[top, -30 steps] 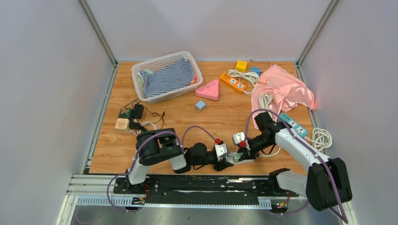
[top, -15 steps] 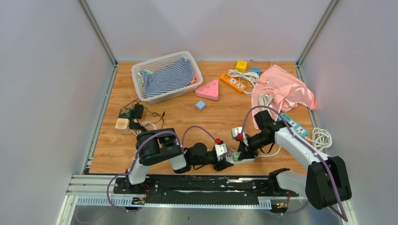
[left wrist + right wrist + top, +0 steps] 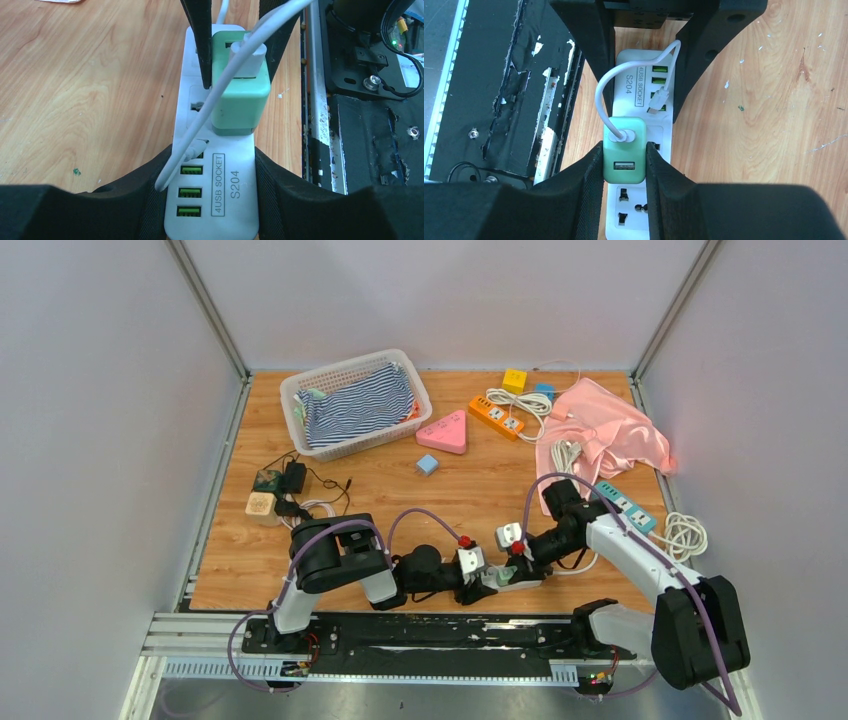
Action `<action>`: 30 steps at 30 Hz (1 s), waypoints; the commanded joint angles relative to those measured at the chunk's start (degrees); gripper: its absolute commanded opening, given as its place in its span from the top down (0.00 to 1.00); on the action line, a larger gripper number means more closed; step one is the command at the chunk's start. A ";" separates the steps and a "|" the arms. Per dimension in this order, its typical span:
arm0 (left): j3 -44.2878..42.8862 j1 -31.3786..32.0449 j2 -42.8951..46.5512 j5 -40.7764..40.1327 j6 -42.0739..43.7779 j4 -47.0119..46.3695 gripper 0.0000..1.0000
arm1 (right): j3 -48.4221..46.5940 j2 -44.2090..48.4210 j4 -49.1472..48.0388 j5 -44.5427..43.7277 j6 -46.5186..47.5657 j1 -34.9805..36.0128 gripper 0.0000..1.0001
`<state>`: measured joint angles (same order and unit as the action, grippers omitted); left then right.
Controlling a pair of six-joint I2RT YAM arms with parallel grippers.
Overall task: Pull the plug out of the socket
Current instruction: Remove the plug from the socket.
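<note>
The socket is a white power strip [image 3: 235,200] [image 3: 634,210] lying near the table's front edge [image 3: 512,578]. My left gripper [image 3: 210,170] is shut on its USB end, one finger on each long side. A mint-green plug [image 3: 237,102] [image 3: 624,145] stands on the strip's face, its pins hidden. My right gripper [image 3: 624,155] is shut on the plug's two sides from the opposite end. A short white cable [image 3: 601,95] loops from the plug's top, its other end loose over the strip's USB ports. In the top view both grippers meet over the strip, left gripper [image 3: 480,580] and right gripper [image 3: 520,560].
A white basket [image 3: 300,390] holds striped cloth at the back left. A pink triangular block [image 3: 445,432], an orange power strip [image 3: 496,417], a pink cloth [image 3: 605,435], a blue power strip [image 3: 628,505] and small adapters [image 3: 272,490] lie around. The black base rail [image 3: 499,100] runs beside the strip.
Half a second ago the right wrist sat slightly farther from the front edge; it is back where it was a second ago. The left arm has not moved.
</note>
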<state>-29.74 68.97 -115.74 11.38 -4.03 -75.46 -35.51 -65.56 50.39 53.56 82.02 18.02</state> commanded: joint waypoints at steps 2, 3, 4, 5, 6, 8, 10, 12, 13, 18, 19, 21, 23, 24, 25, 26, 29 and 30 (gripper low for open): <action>-0.30 -0.24 -0.67 -1.18 -1.31 -0.12 1.00 | 0.20 -0.96 0.33 -0.47 -7.78 0.23 1.00; -0.32 -0.24 -0.71 -1.13 -1.33 -0.12 1.00 | -0.21 -0.95 -0.79 -0.90 -10.02 0.14 1.00; -0.26 -0.22 -0.69 -1.10 -1.33 -0.11 1.00 | -0.33 -0.89 -1.88 -1.51 -12.30 0.15 1.00; -0.31 -0.23 -0.71 -1.17 -1.33 -0.12 1.00 | -0.35 -0.77 -3.05 -2.53 -14.71 0.03 1.00; -0.32 -0.24 -0.71 -1.10 -1.33 -0.12 1.00 | -0.29 -0.64 -3.96 -3.23 -15.92 -0.04 1.00; -0.31 -0.24 -0.69 -1.16 -1.33 -0.12 1.00 | -0.19 -0.51 -5.31 -4.21 -17.64 -0.37 1.00; -0.26 -0.20 -0.65 -1.02 -1.33 -0.12 1.00 | -0.11 -0.51 -5.89 -4.88 -18.44 -0.53 1.00; -0.31 -0.24 -0.66 -1.08 -1.33 -0.12 1.00 | 0.22 -0.41 -5.87 -4.93 -17.73 -0.54 1.00; -0.32 -0.24 -0.66 -1.06 -1.33 -0.12 1.00 | 0.60 -0.32 -5.28 -4.39 -16.37 -0.55 1.00; -0.25 -0.23 -0.71 -1.01 -1.32 -0.12 1.00 | 1.71 0.17 -1.19 -0.28 -8.46 -0.59 1.00; -0.36 -0.18 -0.71 -1.05 -1.33 -0.12 1.00 | 1.75 0.09 -0.77 -0.15 -7.65 -0.58 1.00; -0.36 -0.24 -0.63 -1.02 -1.33 -0.04 1.00 | 1.75 -0.07 0.62 0.48 -5.62 -0.53 1.00; -0.38 -0.24 -0.70 -0.95 -1.33 -0.04 1.00 | 1.83 -0.18 2.31 1.23 -2.47 -0.56 1.00; -0.41 -0.23 -0.70 -0.93 -1.33 -0.04 1.00 | 1.91 -0.26 2.53 1.28 -2.12 -0.53 1.00; -0.37 -0.24 -0.66 -0.96 -1.33 -0.04 1.00 | 1.87 -0.27 2.60 1.14 -2.05 -0.55 1.00; -0.34 -0.24 -0.65 -0.97 -1.28 -0.04 1.00 | 1.78 -0.27 2.53 0.99 -2.08 -0.53 1.00; -0.21 -0.23 -0.61 -0.91 -1.33 -0.12 1.00 | 0.99 -0.10 0.73 0.05 -6.09 -0.68 1.00; -0.23 -0.19 -0.62 -0.82 -1.33 -0.19 1.00 | 0.63 0.03 -0.31 -0.13 -7.72 -0.89 1.00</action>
<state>-29.74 68.95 -115.74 11.40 -4.69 -75.48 -35.48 -65.39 48.84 53.63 77.14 17.72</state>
